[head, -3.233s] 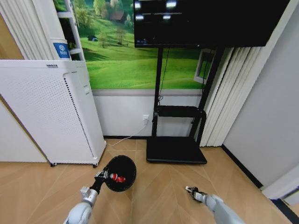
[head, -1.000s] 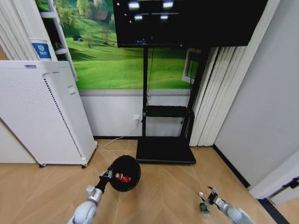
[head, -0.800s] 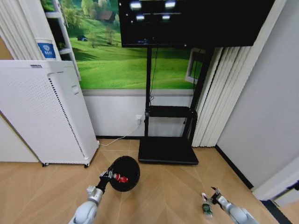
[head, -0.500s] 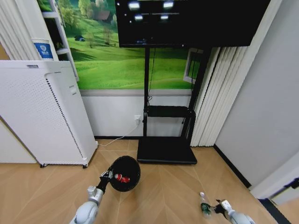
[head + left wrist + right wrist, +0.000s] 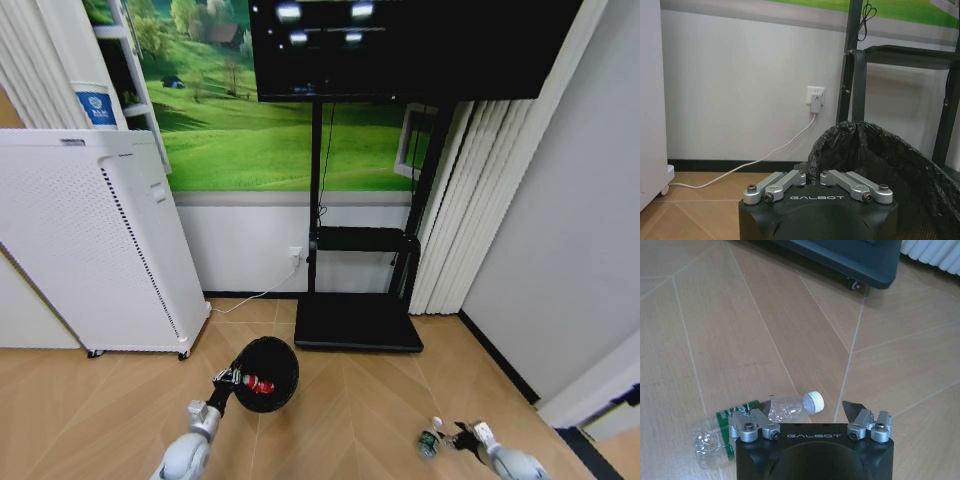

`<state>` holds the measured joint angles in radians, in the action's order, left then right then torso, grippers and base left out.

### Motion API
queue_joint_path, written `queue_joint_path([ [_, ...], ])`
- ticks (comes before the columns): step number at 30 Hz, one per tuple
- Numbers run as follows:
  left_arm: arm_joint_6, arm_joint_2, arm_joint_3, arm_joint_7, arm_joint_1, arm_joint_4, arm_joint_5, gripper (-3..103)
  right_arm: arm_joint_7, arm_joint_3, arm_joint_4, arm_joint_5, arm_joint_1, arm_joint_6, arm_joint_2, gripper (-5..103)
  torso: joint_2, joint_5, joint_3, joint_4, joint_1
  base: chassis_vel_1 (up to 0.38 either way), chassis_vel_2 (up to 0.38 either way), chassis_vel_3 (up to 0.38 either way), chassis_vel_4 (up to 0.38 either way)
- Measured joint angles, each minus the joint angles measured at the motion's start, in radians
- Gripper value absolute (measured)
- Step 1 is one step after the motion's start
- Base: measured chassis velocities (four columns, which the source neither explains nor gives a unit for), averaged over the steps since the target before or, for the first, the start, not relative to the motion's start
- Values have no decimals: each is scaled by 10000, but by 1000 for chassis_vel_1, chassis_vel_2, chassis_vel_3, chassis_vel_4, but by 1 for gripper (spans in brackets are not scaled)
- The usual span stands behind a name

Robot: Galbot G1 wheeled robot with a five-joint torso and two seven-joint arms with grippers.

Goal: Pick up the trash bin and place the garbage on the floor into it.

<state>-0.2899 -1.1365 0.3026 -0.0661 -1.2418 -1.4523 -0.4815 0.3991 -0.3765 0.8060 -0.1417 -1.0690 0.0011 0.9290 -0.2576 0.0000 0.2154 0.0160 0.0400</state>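
Right gripper (image 5: 462, 437) beside bottle (image 5: 428, 441)

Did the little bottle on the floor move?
Yes. The bottle tipped: on the open floor its body now angles down-left, with the right gripper beside it.

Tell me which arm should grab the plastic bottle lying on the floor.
The right. The right gripper is open and low over the floor with the plastic bottle lying right at its fingertips. The left gripper is shut on the rim of the trash bin, so it is occupied.
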Motion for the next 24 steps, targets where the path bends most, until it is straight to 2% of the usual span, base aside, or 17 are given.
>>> queue_joint_path([
  [5, -59, -53, 35, -27, 19, 90, 82, 6, -35, -52, 846, -240, -329, -449, -52, 76, 0, 1, 0, 1, 0, 0, 0, 0, 0],
  [9, -117, -157, 145, -90, -39, 177, 156, 6, -414, -354, 1863, -739, -796, -530, -24, 63, -1, -3, 0, 2, 0, 0, 0, 0, 0],
  [11, -141, -195, 232, -110, -113, 184, 193, 6, -731, -435, 2120, -871, -889, 220, 103, 65, 0, 2, 0, -1, 0, 0, 0, 0, 0],
  [14, -148, -201, 264, -112, -145, 184, 201, 6, -833, -448, 2146, -874, -901, 521, 136, 68, 0, -1, 0, -1, 0, 0, 0, 0, 0],
  [24, -153, -201, 267, -116, -153, 168, 202, 6, -846, -449, 2125, -860, -893, 563, 145, 68, 0, 0, 0, 0, 0, 0, 0, 0, 0],
])
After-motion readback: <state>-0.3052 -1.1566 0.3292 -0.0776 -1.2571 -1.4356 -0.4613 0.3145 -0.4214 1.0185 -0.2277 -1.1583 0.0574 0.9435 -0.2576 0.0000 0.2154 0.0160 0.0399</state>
